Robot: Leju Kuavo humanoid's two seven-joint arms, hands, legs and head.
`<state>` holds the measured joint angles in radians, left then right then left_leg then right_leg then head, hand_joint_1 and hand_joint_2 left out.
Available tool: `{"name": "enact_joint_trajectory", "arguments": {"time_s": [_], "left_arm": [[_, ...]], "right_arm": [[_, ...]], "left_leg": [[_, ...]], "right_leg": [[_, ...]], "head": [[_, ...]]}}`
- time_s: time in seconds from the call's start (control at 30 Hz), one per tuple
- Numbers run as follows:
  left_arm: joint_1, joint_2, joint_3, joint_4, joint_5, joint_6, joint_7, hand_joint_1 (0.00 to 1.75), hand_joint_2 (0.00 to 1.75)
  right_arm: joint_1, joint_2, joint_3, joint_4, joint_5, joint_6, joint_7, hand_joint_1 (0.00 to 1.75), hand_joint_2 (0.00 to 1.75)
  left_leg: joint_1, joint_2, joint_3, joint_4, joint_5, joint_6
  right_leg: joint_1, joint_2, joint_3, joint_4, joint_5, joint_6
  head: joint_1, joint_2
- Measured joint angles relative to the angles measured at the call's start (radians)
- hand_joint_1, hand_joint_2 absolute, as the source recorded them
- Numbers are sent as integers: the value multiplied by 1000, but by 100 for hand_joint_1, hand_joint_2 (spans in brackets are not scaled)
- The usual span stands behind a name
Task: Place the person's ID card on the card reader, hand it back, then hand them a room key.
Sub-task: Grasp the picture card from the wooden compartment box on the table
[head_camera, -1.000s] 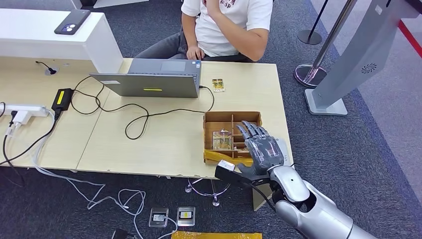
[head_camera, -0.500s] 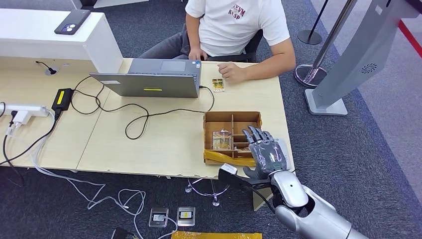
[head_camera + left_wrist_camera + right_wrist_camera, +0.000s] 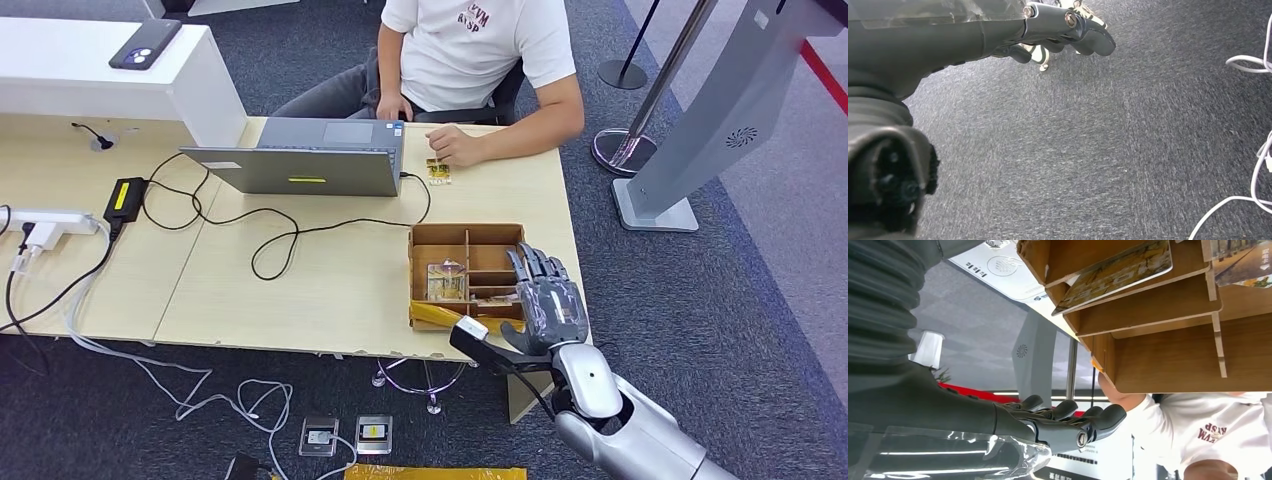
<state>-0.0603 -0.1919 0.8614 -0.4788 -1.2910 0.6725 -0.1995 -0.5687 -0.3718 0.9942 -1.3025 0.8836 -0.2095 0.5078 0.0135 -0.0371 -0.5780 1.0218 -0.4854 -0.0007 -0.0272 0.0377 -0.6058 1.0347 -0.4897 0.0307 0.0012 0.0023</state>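
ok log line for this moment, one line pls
right hand: open, empty, beside wooden tray | left hand: hanging over floor | person's hand: on card by laptop

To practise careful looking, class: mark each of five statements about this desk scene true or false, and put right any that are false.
1. The right hand is by the wooden divided box and holds nothing. True.
2. The person's hand rests beside a small card on the far side of the table. True.
3. The laptop lies shut flat on the table. False: it stands open, its screen's back toward the robot.
4. A phone lies on the white raised counter. True.
5. The left hand grips a room key. False: it hangs over grey carpet with its fingers curled on nothing.
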Motion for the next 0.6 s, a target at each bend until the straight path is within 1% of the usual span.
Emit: {"name": "enact_joint_trajectory", "arguments": {"time_s": [0.53, 0.57, 0.6], "left_arm": [[-5, 0, 0, 0, 4, 0, 2, 0, 0], [-5, 0, 0, 0, 4, 0, 2, 0, 0], [-5, 0, 0, 0, 4, 0, 2, 0, 0]], "right_arm": [[4, 39, -21, 68, 6, -3, -52, 0, 175], [4, 42, -21, 71, 6, -1, -55, 13, 175], [4, 46, -21, 75, 6, 2, -59, 36, 175]], "left_leg": [[0, 0, 0, 0, 0, 0], [0, 0, 0, 0, 0, 0], [0, 0, 0, 0, 0, 0]], "right_leg": [[0, 0, 0, 0, 0, 0], [0, 0, 0, 0, 0, 0], [0, 0, 0, 0, 0, 0]], "head": [[0, 0], [0, 0], [0, 0]]}}
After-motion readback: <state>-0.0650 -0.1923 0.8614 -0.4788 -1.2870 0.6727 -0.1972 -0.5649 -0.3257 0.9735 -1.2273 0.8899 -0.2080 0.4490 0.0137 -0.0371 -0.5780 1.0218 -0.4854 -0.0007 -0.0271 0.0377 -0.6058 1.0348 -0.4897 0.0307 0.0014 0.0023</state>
